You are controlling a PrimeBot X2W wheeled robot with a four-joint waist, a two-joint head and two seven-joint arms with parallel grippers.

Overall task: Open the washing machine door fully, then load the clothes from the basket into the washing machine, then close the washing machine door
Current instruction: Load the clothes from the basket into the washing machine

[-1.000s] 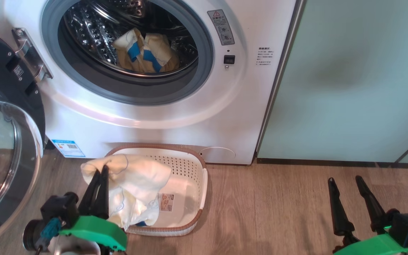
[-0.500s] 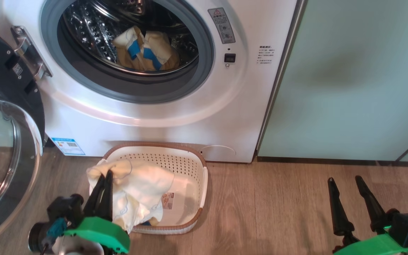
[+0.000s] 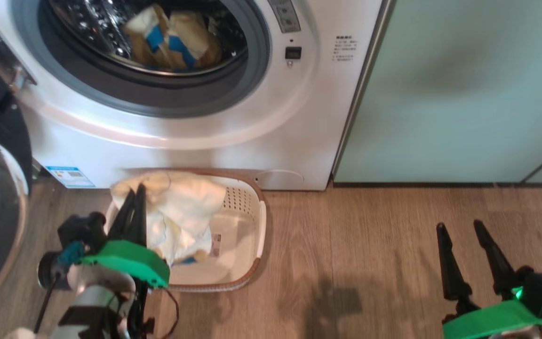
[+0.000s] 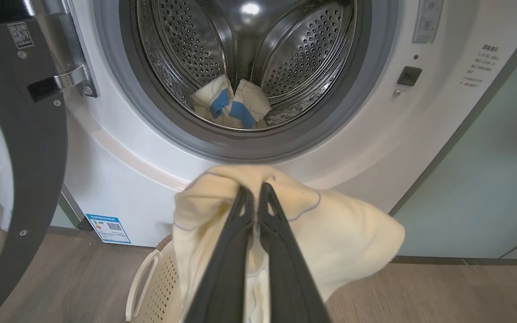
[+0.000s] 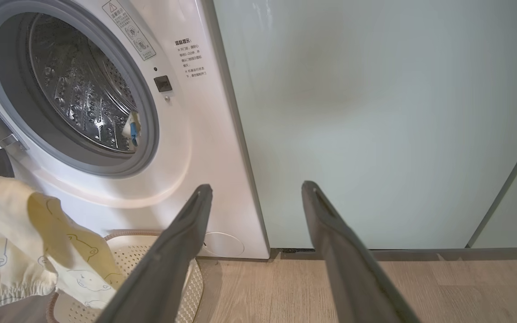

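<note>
Head view: at lower left our left gripper (image 3: 135, 194) pinches the clothes (image 3: 186, 202), held over the basket (image 3: 258, 245); at lower right our right gripper (image 3: 459, 228) stands spread. Left wrist view: we see the washing machine door (image 4: 38, 157) open at left, the washing machine (image 4: 119, 179) at top (one garment in its drum). Right wrist view: fingers (image 5: 173, 255) apart, cabinet panel (image 5: 375, 112) behind.

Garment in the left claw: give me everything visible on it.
The garment is soft, pale yellow cloth with thin blue printed outlines; the right wrist view shows faint bear drawings on it. It is bunched and creased, pinched at its top fold between the shut fingers of the left claw. From there it hangs in loose folds down into the basket, where a small blue patch shows at its lower end.
</note>
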